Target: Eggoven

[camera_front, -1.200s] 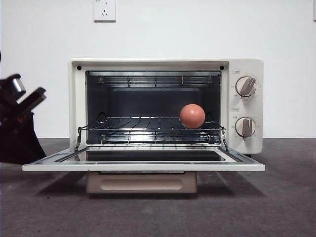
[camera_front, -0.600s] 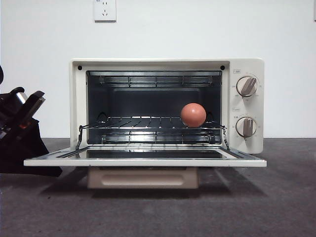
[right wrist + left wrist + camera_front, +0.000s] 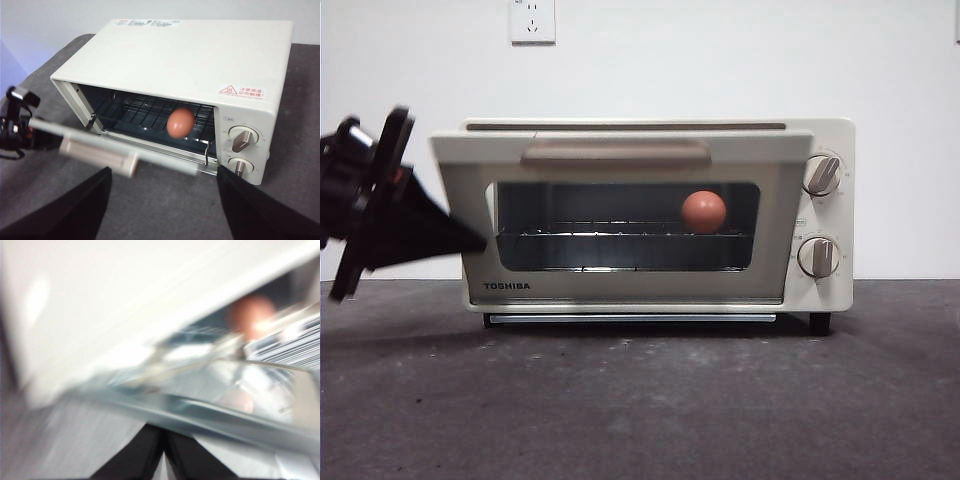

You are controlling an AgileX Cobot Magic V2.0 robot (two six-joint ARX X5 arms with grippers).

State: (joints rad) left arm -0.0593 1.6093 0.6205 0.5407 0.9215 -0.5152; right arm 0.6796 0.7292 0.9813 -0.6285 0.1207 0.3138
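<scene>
The cream TOSHIBA oven [image 3: 825, 140] stands mid-table with its glass door [image 3: 620, 290] swung up almost shut, top edge still leaning out. The reddish-brown egg [image 3: 704, 212] rests on the wire rack inside, right of centre, seen through the window and also in the right wrist view [image 3: 180, 122]. My left gripper [image 3: 470, 240] presses against the door's left edge, jaws shut together; its own view is heavily blurred, with the egg [image 3: 250, 315] a dim blob. My right gripper [image 3: 162, 210] hovers high in front of the oven, open and holding nothing.
Two knobs [image 3: 821, 175] [image 3: 817, 257] sit on the oven's right panel, and a beige handle [image 3: 615, 152] runs along the door's top. The table [image 3: 640, 400] is dark grey. A wall socket [image 3: 532, 20] hangs behind.
The oven door has swung up from lying flat open to almost shut. The left gripper rose and moved right with the door's left edge. The egg stayed on the rack.
</scene>
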